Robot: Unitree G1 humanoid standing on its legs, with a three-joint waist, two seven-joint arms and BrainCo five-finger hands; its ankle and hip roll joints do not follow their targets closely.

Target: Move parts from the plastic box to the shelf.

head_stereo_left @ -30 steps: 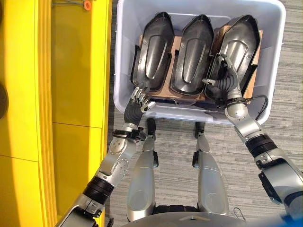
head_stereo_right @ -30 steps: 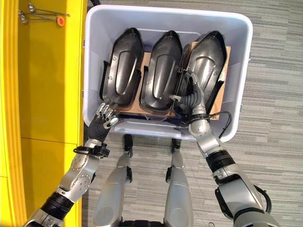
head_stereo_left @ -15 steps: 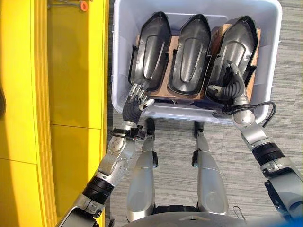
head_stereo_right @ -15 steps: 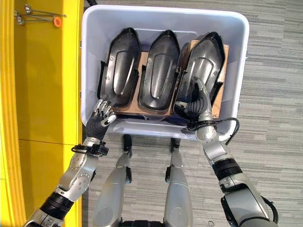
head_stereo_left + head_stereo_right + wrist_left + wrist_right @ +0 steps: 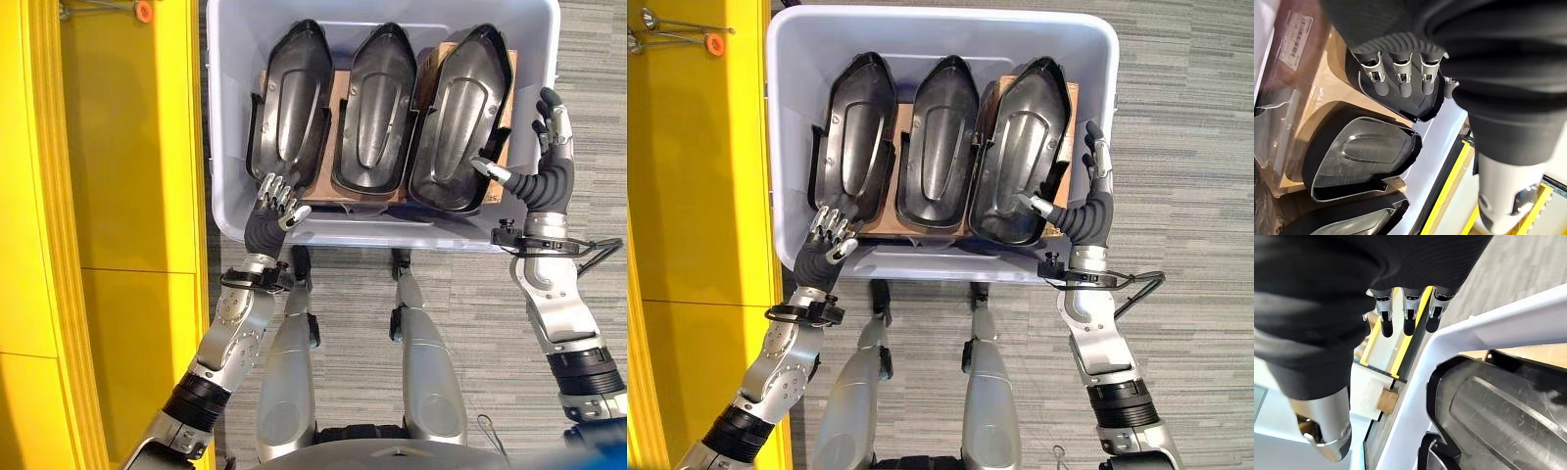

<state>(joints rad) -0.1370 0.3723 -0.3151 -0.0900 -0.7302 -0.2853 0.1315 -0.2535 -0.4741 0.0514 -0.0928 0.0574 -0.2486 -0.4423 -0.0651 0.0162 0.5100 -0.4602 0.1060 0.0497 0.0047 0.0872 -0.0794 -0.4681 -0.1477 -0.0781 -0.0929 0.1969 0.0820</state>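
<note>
I see three glossy black moulded parts (image 5: pixel 375 108) side by side on cardboard (image 5: pixel 338 93) in the plastic box (image 5: pixel 382 220), yellow shelf (image 5: pixel 127 196) alongside, left hand (image 5: pixel 266 213) fingers seemingly relaxed at the near-left part, right hand (image 5: pixel 545 166) spread open holding nothing.

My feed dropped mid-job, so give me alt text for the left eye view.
Three black moulded plastic shell parts lie side by side on brown cardboard in a pale plastic box beside a yellow shelf. The left hand reaches over the near rim; the right hand is open at the right wall.
</note>
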